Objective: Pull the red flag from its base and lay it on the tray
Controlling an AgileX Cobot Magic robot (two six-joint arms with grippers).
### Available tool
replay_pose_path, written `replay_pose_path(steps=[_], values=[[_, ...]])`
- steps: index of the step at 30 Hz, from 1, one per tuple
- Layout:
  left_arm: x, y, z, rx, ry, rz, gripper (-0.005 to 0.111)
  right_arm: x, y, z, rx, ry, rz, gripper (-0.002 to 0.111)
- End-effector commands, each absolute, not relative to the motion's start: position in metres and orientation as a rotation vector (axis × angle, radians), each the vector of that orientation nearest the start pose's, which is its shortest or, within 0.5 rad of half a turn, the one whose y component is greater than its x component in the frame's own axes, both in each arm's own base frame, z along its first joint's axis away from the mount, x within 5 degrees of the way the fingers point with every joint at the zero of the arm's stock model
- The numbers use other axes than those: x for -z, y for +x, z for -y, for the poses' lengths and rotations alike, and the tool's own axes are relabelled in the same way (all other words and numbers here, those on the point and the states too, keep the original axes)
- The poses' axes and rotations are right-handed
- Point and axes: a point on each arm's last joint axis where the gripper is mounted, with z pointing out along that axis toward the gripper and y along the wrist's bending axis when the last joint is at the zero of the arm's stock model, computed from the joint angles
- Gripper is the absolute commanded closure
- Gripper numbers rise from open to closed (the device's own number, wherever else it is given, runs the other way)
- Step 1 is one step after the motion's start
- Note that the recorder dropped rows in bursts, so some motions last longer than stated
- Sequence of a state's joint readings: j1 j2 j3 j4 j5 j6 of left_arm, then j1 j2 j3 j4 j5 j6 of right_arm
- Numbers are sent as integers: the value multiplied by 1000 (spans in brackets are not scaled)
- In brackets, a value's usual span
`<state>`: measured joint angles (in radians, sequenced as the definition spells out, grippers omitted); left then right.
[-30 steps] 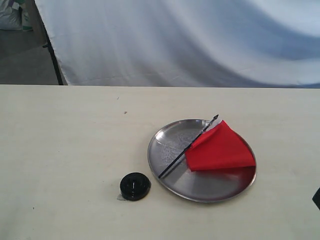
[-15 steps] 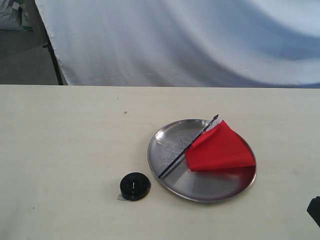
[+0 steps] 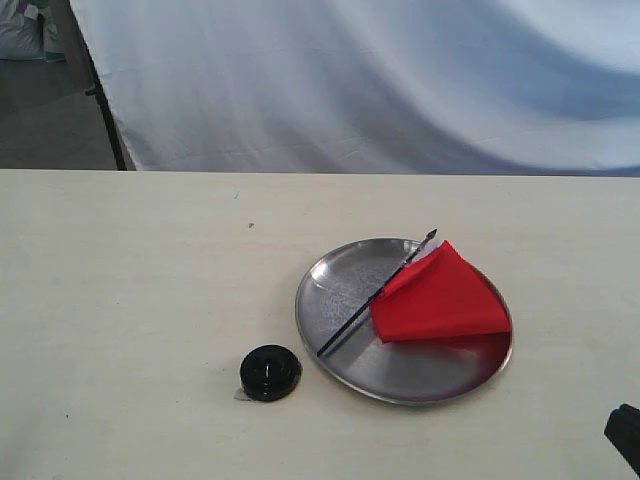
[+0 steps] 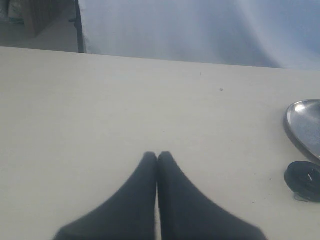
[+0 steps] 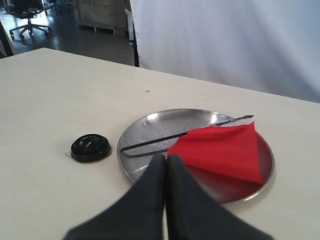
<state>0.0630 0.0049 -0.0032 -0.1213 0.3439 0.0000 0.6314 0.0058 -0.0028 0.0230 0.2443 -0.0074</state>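
1. I am judging the task to be at its last step. The red flag (image 3: 440, 298) is lying on the tray (image 3: 400, 385), with its cloth spread over the right half in the exterior view. Its black stick (image 3: 375, 295) is slanting across the steel, and the pointed tip is reaching to the far rim.
2. The base (image 3: 269, 372) is sitting alone on the table (image 3: 130, 280), near the tray's left rim but not touching it. Nothing is standing in its centre hole.
3. I am keeping my right gripper (image 5: 166, 159) fully closed, fingers pressed together and gripping nothing. It is hanging on the near side of the tray. I cannot tell how high it is above the table.
4. My left gripper (image 4: 157, 156) is likewise closed and empty. It is hanging over bare table, with the base and the tray's edge off to one side.
5. As I am reading it, the next move calls for no grasp at all. I only need to draw both arms back without disturbing what is lying on the tray.
6. A white cloth (image 3: 380, 80) is hanging behind the table, and only the base is lying between my grippers and the tray. The one risk I am seeing is a knock to the tray rim or the stick's tip, which could roll the flag off.
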Motion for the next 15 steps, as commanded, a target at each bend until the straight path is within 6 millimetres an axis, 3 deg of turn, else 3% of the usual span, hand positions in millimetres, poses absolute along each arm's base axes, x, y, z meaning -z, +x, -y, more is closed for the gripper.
replay_pose_path(steps=[1,15], values=[[-182,54,1,79,-129,-1820,107,-190,44,-34,-465,-570,-1664,108],[-182,54,1,79,-129,-1820,107,-189,44,-34,-472,-560,-1682,108]])
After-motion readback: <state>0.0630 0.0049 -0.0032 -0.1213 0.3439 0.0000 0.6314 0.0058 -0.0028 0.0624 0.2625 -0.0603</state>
